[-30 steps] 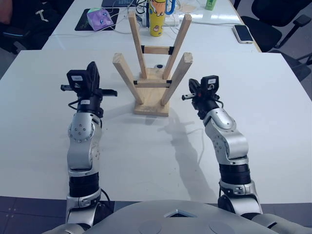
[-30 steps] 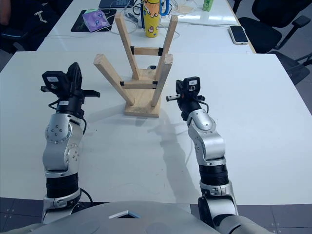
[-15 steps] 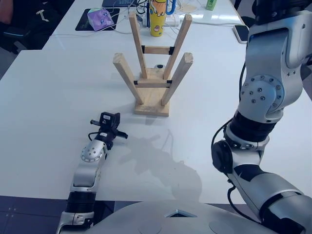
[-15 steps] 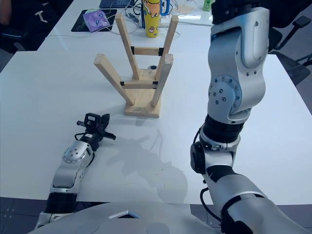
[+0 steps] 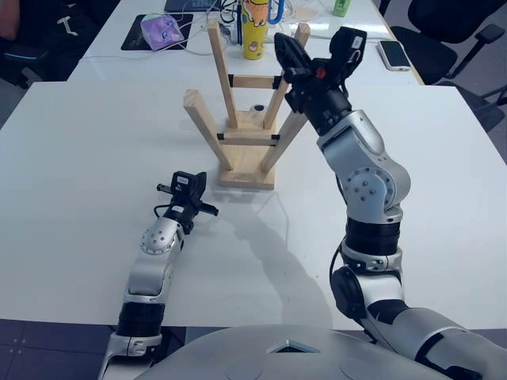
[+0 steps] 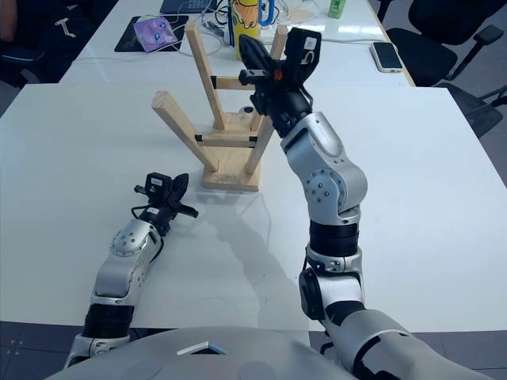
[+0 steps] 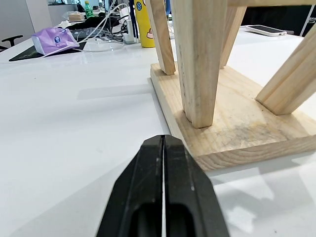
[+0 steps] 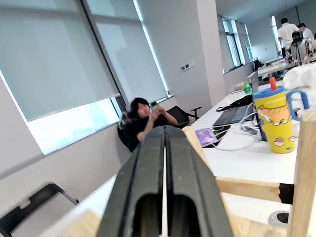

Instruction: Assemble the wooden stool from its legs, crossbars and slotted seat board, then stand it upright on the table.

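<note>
The wooden stool (image 5: pixel 247 162) rests upside down at the middle of the white table (image 5: pixel 95 158), seat board flat and its legs splayed upward. One crossbar (image 5: pixel 253 81) joins the far legs, another (image 5: pixel 248 136) the near pair. My left gripper (image 5: pixel 192 199) lies low on the table, shut and empty, just off the seat board's near left corner (image 7: pixel 197 153). My right gripper (image 5: pixel 283 46) is raised, shut and empty, between the tops of the far legs above the far crossbar. Whether it touches a leg I cannot tell.
On the table behind are a yellow cup (image 5: pixel 255 32), a purple pouch (image 5: pixel 162 30) on a dark mat, a phone (image 5: pixel 394 54) and cables. An office chair (image 5: pixel 467 39) stands at the far right. Bare tabletop lies on both sides of the stool.
Both arms first stood raised beside the stool. The left arm then dropped to the table and crept toward the seat board. The right arm swung high, then came down among the leg tops.
</note>
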Available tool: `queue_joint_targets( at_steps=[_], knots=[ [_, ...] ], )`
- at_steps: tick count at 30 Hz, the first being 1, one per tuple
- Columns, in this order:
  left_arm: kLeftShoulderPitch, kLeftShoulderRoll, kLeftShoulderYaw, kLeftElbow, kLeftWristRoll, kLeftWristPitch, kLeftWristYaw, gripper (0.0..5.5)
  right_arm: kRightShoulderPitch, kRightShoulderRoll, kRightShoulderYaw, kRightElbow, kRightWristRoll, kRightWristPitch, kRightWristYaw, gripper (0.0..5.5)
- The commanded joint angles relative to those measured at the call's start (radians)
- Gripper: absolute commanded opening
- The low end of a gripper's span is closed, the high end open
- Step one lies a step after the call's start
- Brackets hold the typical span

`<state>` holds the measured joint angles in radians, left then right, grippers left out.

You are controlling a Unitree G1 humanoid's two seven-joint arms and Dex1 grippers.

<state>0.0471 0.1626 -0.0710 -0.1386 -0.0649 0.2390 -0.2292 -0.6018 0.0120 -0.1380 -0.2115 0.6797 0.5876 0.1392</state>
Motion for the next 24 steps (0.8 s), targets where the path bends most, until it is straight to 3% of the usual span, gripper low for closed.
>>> queue_joint_targets(
  at_steps=[1, 5, 8, 11, 16, 24],
  knots=[
    [0.019, 0.012, -0.013, 0.004, 0.009, 0.010, -0.015, 0.03, -0.148, -0.018, -0.185, 0.008, 0.195, -0.007, -0.067, 0.00],
    [0.028, 0.048, -0.010, 0.013, 0.003, 0.010, -0.056, 0.03, -0.161, -0.106, -0.262, 0.143, 0.200, -0.027, -0.049, 0.00],
    [0.025, 0.098, -0.021, 0.009, -0.012, 0.006, -0.136, 0.03, -0.088, -0.219, -0.134, 0.328, 0.010, -0.049, 0.048, 0.00],
    [-0.006, 0.168, -0.033, 0.025, 0.004, 0.000, -0.213, 0.03, -0.025, -0.312, 0.028, 0.563, -0.217, -0.270, 0.276, 0.00],
    [-0.086, 0.231, -0.072, 0.104, 0.025, 0.010, -0.303, 0.03, -0.059, -0.333, 0.062, 0.869, -0.262, -0.457, 0.639, 0.00],
    [-0.230, 0.239, -0.093, 0.294, 0.093, -0.006, -0.302, 0.03, -0.157, -0.284, 0.149, 1.038, -0.326, -0.568, 1.023, 0.00]
  ],
)
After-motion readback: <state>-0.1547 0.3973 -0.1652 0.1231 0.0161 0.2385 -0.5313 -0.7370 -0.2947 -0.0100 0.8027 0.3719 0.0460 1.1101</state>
